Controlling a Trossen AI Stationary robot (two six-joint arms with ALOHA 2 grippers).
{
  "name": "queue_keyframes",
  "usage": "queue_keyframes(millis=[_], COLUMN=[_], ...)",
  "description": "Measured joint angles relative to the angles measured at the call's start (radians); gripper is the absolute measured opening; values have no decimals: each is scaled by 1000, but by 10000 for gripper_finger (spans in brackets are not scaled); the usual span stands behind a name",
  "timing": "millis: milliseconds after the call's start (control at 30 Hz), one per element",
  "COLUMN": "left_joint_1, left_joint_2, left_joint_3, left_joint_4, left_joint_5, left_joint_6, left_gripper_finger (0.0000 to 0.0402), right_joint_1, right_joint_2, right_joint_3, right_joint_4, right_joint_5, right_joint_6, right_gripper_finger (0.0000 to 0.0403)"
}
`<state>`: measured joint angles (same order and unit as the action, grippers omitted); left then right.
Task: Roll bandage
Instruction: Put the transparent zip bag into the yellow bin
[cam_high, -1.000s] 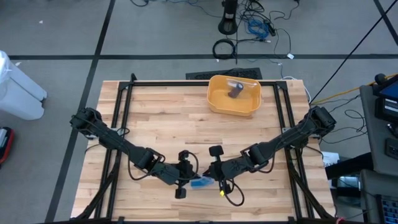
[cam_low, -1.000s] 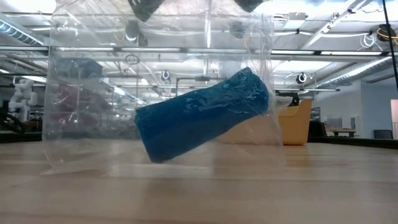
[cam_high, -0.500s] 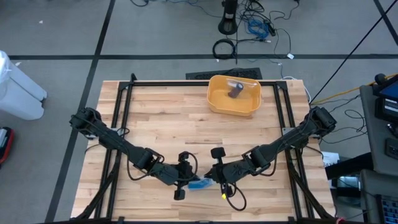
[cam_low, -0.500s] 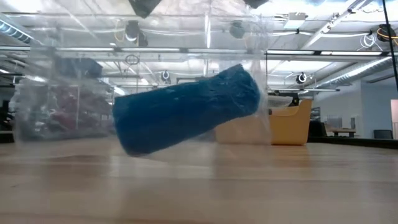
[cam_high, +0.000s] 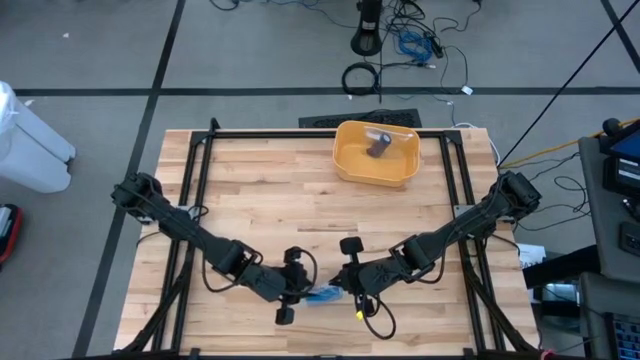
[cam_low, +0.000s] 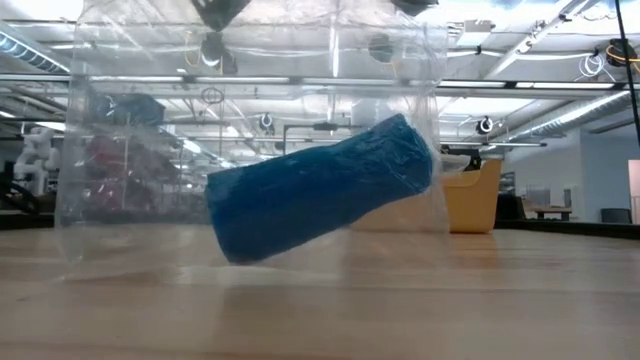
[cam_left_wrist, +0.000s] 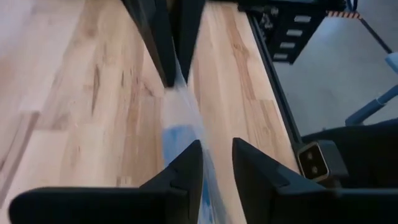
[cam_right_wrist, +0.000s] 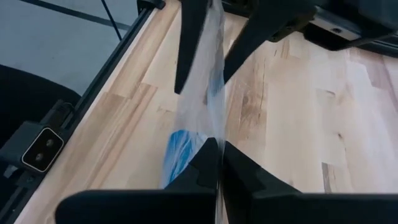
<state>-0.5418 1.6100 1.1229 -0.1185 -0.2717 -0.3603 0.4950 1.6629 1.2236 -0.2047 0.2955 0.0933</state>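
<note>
Both arms meet low over the near middle of the tabletop (cam_high: 300, 200), with a clear plastic bag (cam_low: 150, 130) hanging between them. The blue rolled bandage (cam_low: 320, 188) sits inside that bag, tilted with one end higher than the other, its low end about at the wood in the low view.

The right gripper (cam_right_wrist: 220, 149) has its fingers (cam_right_wrist: 205, 163) pressed together on the bag's top edge, so the plastic is pinched right between the tips and drops away below them. From that wrist camera you can see the blue roll (cam_right_wrist: 180, 152) just past and below the fingertips, through the film.

The left gripper (cam_left_wrist: 216, 152) is at the same top edge, facing the right one from the other side. Its fingers (cam_left_wrist: 186, 165) stand apart, with a visible gap, and the plastic runs through that gap. I honestly can't tell if either pad is touching the film; it doesn't look clamped. A bit of blue (cam_left_wrist: 177, 140) shows just beyond the left fingertip, under the bag's fold.

Well away from both sets of fingers, at the far side of the tabletop, there's a yellow bin (cam_high: 376, 153) with a dark object (cam_high: 378, 148) lying in it. The bin's corner also shows behind the bag in the low view.
</note>
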Motion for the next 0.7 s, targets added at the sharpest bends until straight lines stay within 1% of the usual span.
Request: queue_keyframes(millis=[233, 367, 533, 700], left_joint_1=[-4, -25, -68, -103], left_joint_2=[-19, -45, -75, -97], left_joint_3=[0, 0, 0, 0], left_joint_4=[-59, -84, -153, -212], left_joint_5=[2, -4, -73, -109], left_joint_6=[-28, -52, -77, -106], left_gripper_finger=[93, 93, 90, 69], right_joint_1=[2, 3, 5, 5], right_joint_2=[0, 0, 0, 0], right_joint_3=[0, 0, 0, 0], right_joint_4=[-3, -6, -12, -15], right_joint_5=[0, 0, 22, 35], right_joint_6=[0, 0, 1, 4], right_gripper_finger=[0, 0, 0, 0])
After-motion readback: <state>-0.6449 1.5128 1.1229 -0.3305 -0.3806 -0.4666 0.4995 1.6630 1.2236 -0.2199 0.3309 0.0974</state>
